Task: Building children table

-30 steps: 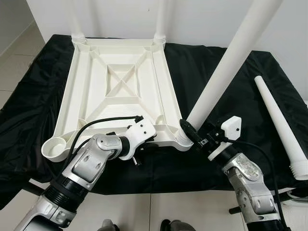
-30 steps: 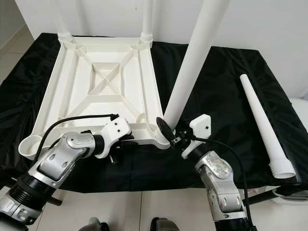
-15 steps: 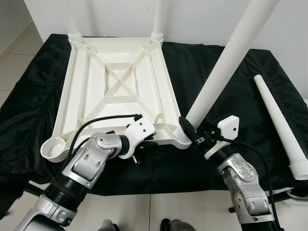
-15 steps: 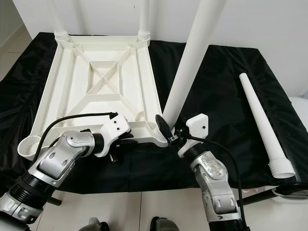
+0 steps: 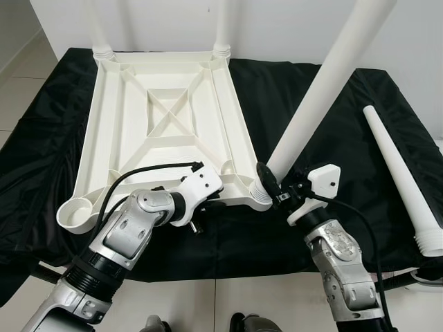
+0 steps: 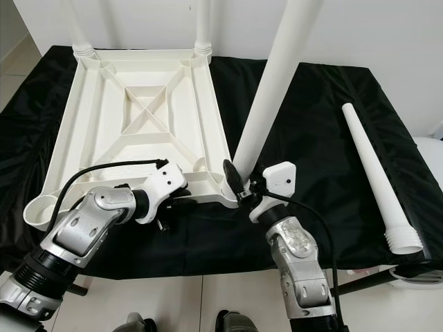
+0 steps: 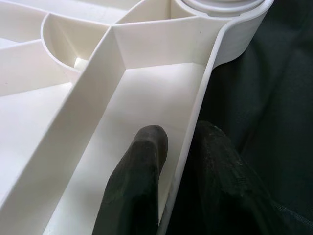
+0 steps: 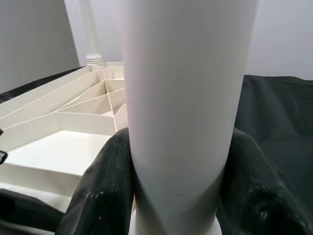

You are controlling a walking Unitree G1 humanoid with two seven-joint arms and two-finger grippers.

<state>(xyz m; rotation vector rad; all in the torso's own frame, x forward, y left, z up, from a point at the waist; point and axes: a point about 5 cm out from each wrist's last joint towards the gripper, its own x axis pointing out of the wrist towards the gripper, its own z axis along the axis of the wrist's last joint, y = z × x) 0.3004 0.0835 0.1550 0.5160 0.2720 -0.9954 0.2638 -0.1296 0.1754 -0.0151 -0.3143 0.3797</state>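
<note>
Head views: we see the upturned white plastic ribbed tabletop (image 5: 163,124) lying on the black cloth-covered work surface (image 5: 41,152), two white legs (image 5: 223,24) already standing in its far corners.
Leg in hand: our right gripper (image 5: 271,188) is clamped low on a long white plastic tapered table leg (image 5: 324,86), whose base sits at the tabletop's near right corner socket (image 5: 259,199); we cannot tell whether it is fully seated.
Key relation: the leg's long axis leans up and away to the right rather than standing square over the socket, so we judge the coming move turns on bringing it upright before pressing down.
Left side: our left gripper (image 5: 208,205) is at the tabletop's near edge, left of that socket, bracing the frame.
Spare part: another white tapered leg (image 5: 401,176) lies on the cloth at far right, well apart; the near left corner socket (image 5: 75,213) is empty.
Left wrist view: our fingers (image 7: 139,181) pinch the thin white rim wall (image 7: 188,147), one inside, one outside.
Right wrist view: both black fingers (image 8: 105,191) press the leg's sides, with the tabletop's ribs beyond on the left.
</note>
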